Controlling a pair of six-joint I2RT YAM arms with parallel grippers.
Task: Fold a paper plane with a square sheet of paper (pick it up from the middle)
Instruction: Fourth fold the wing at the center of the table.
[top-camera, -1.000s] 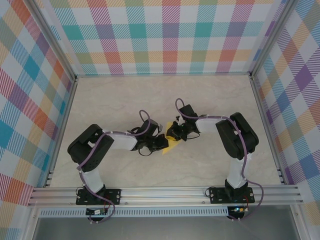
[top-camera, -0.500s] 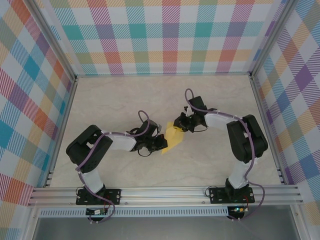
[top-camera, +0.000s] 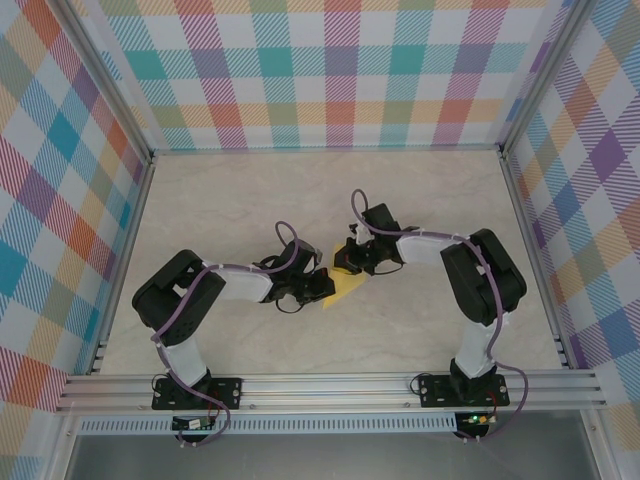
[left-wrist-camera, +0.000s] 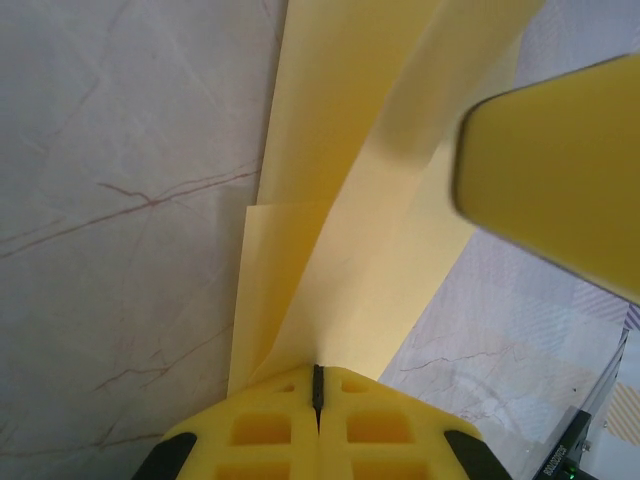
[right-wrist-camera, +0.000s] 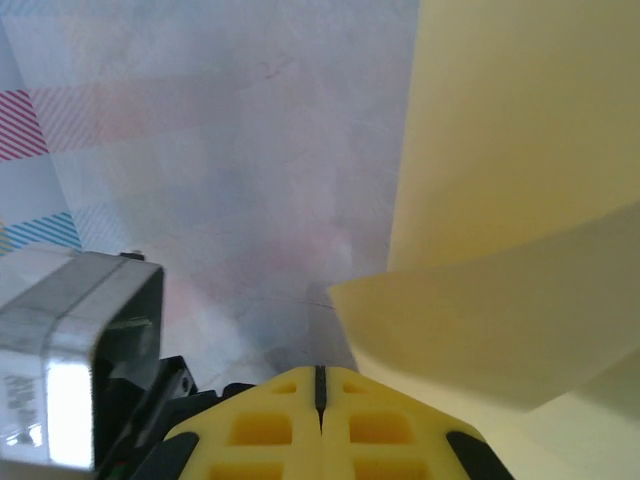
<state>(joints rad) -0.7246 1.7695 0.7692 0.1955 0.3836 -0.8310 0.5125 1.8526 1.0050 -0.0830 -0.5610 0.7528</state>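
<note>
Square sheet of paper (left-wrist-camera: 335, 130), mid table (top-camera: 240, 200): edge pinched in left gripper (left-wrist-camera: 318, 388).

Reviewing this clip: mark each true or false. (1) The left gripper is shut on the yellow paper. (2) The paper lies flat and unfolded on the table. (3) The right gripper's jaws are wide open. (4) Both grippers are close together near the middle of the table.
1. True: the left gripper is shut on the sheet of paper, which comes out from between its jaws.
2. False: the paper shows overlapping folded layers and is held in the left gripper.
3. False: the right gripper has its jaws closed together.
4. True: in the top view they meet at the paper, near the middle of the table.
</note>
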